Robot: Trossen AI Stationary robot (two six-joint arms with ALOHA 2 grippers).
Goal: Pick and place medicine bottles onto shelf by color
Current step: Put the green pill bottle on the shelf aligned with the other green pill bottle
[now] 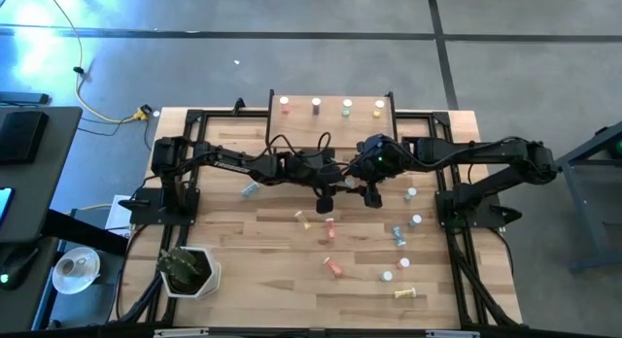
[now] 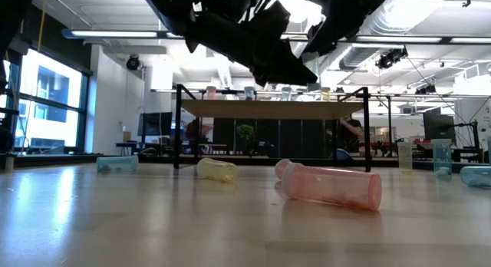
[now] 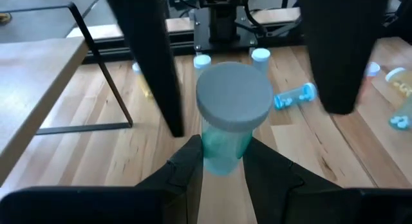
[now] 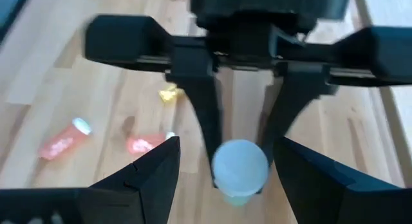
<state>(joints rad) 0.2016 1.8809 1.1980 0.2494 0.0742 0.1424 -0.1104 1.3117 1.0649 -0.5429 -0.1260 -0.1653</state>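
My left gripper (image 1: 327,200) is at the table's middle, shut on a pale green medicine bottle (image 3: 224,143) with a white cap (image 3: 233,95). My right gripper (image 1: 373,194) faces it, open. Its two fingers (image 3: 149,56) stand wide on either side of the bottle's cap end (image 4: 239,166) without touching it. The shelf (image 1: 330,93) stands at the table's far edge with several bottles (image 1: 316,105) upright on it. Other bottles lie loose on the table, among them a pink one (image 2: 334,186) and a yellow one (image 2: 217,169). My left gripper pinches the lower body of the green bottle (image 3: 215,163) between its two fingers. The fingers come slanting down from the table's left. The bottle stands roughly upright in the hold with its cap up, lifted clear of the table.
Loose bottles are scattered over the table's right half (image 1: 398,236) and one lies at the left (image 1: 250,189). A potted plant (image 1: 190,270) stands at the near left corner. Black frame rails (image 1: 466,270) run along the table's sides.
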